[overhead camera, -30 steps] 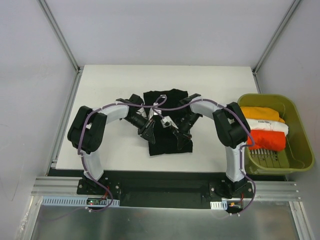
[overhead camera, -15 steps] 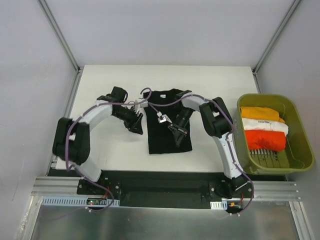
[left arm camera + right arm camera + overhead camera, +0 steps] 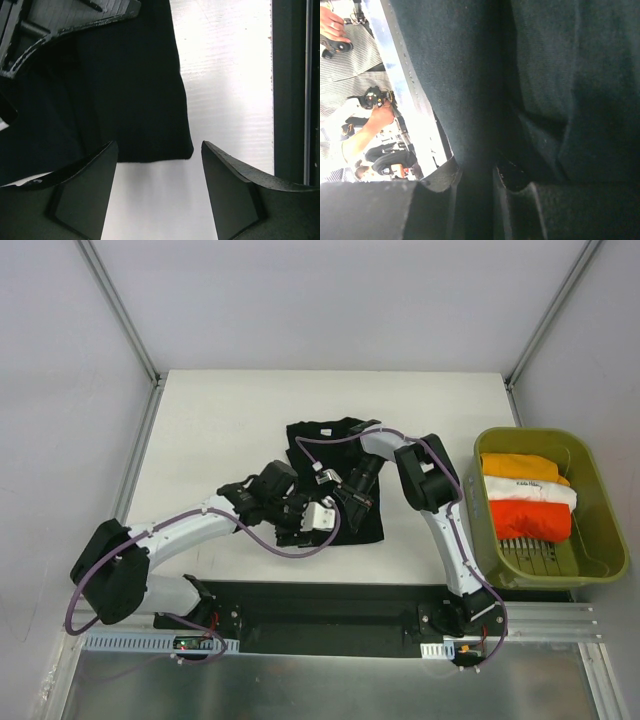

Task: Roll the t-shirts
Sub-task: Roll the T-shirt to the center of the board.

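Black tee (image 3: 335, 452) lies flat mid-tabletop (image 3: 220, 420). L fingers (image 3: 80, 195) are spread wide at its near edge, hem showing btwn them, nothing gripped. R fingers (image 3: 385, 210) are nearly closed, pinching black cloth in tee's lower R part. Orange bundle (image 3: 520, 466), white bundle (image 3: 535, 490) & red-orange bundle (image 3: 530, 520) sit in olive bin (image 3: 603, 490), R side.

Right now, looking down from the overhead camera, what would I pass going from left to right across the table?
left arm → black t-shirt → olive-yellow bin, which holds the orange bundle, white bundle and red-orange bundle. The grippers and the right arm overlap the shirt, so they are left out.
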